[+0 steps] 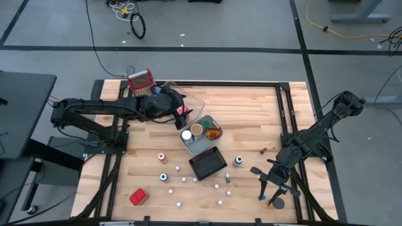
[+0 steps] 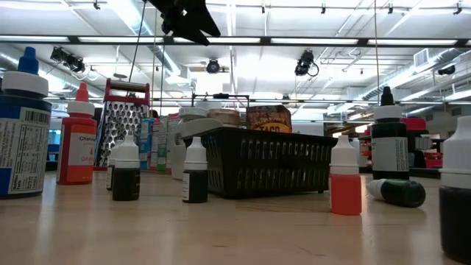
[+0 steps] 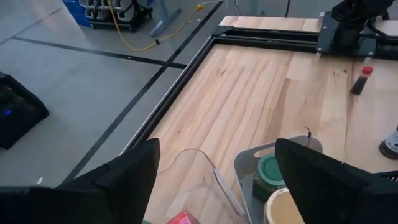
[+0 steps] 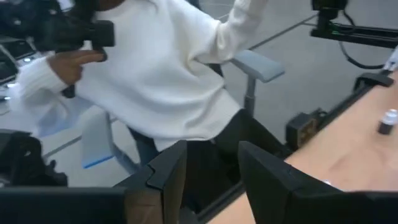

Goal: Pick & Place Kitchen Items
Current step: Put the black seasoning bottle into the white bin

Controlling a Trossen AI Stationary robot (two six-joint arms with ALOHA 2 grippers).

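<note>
High view has us worried: left gripper (image 1: pixel 183 112), spread wide and holding nothing, hovers over the clear tray (image 1: pixel 196 108) and could knock it, while the right gripper (image 1: pixel 271 188) hangs clear.

From table height I see a blue bottle (image 2: pixel 22 125) with a barcode label at the left of the view, and a red squeeze bottle (image 2: pixel 76 140) just beside it. Behind them stands the metal grater (image 2: pixel 124 126) with its red top. Two small dark dropper bottles (image 2: pixel 125 171) (image 2: pixel 195 171) with white caps stand upright in front of a black mesh basket (image 2: pixel 268 163). A small red dropper bottle (image 2: pixel 345 180) stands right of the basket, a tall dark bottle (image 2: pixel 389 143) behind it, and another dark bottle (image 2: pixel 397 192) lies on its side. A dark arm (image 2: pixel 184 18) hangs in from above.
</note>
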